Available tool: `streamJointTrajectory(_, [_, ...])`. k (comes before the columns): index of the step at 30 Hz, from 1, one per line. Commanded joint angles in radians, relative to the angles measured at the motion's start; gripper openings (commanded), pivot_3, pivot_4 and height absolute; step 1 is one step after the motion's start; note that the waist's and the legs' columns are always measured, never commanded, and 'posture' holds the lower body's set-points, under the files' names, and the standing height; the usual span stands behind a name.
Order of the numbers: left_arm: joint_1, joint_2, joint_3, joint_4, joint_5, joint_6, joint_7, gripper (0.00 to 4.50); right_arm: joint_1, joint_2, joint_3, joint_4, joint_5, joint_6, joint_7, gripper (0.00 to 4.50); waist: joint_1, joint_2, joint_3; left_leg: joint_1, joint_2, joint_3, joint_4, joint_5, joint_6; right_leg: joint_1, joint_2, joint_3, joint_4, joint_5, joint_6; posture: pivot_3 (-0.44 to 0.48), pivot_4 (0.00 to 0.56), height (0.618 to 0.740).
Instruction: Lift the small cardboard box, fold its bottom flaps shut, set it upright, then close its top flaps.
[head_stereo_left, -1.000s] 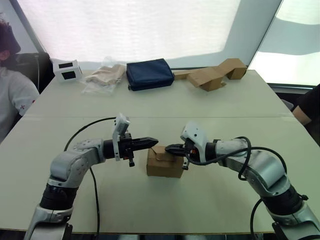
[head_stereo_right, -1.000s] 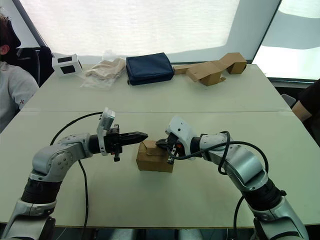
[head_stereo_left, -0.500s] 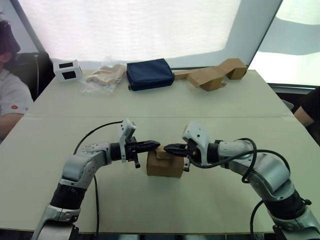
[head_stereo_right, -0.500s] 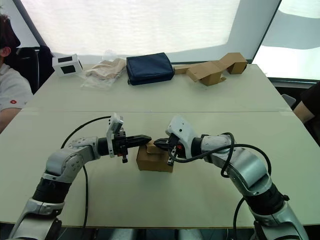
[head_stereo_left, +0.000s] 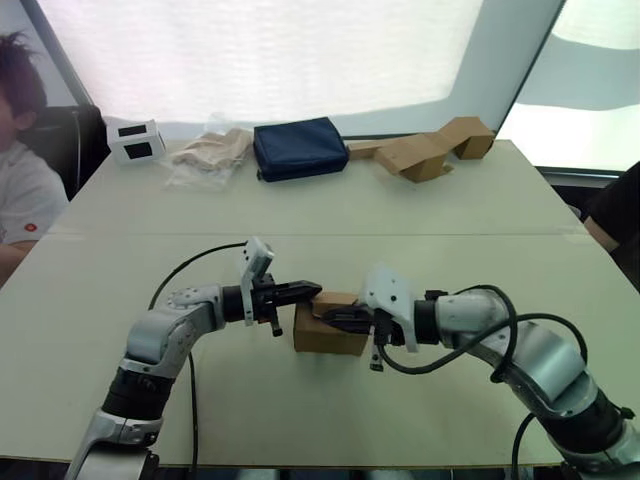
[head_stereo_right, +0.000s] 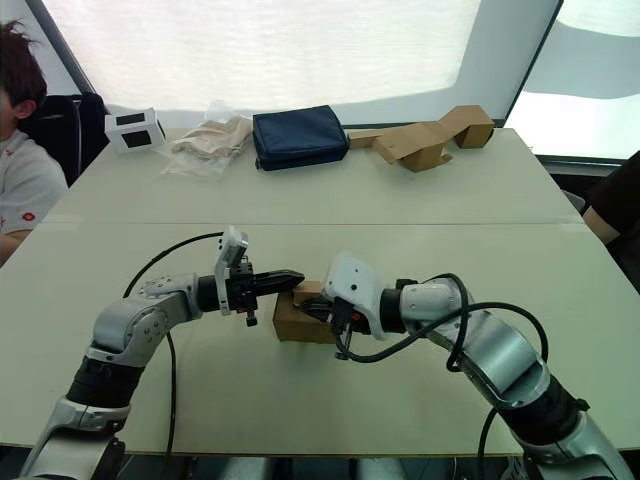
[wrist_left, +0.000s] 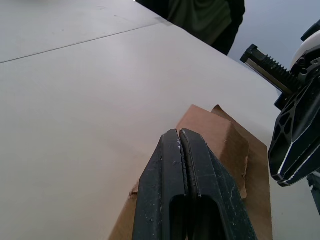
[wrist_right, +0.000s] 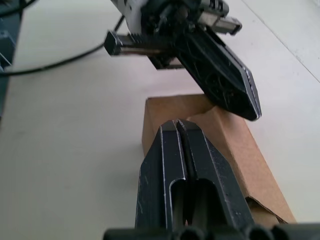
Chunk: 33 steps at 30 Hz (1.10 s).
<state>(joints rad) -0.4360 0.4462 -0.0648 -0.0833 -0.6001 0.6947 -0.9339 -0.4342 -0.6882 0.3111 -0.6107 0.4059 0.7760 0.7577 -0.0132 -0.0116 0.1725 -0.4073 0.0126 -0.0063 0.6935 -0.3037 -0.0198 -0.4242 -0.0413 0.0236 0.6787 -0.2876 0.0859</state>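
The left gripper, its two black fingers pressed together on nothing, reaches over the left upper edge of the small plain brown cardboard box, which stands upright on the pale table between both arms. The right gripper, fingers likewise together, lies along the top flaps. Judged stage: final closing; one flap corner appears unseated.
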Motion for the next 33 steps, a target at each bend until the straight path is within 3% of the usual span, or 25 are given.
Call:
streamJointTrajectory(1, [0.006,-0.002,0.013,-0.042,-0.018,0.008,0.007,0.02,0.0,-0.003,0.001,-0.017,-0.028,-0.054,0.015,0.0,0.0,0.0,0.0,0.0,0.0,0.0,0.0,0.0,0.0,0.0,0.0,0.0,0.0,0.0,0.0,0.0,0.15,0.74])
streamJointTrajectory(33, [-0.011,-0.02,0.021,-0.027,-0.021,-0.002,0.022,0.02,0.033,-0.002,0.043,0.066,-0.214,-0.195,0.07,0.0,0.0,0.0,0.0,0.0,0.0,0.0,0.0,0.0,0.0,0.0,0.0,0.0,0.0,0.0,0.0,0.0,0.15,0.74])
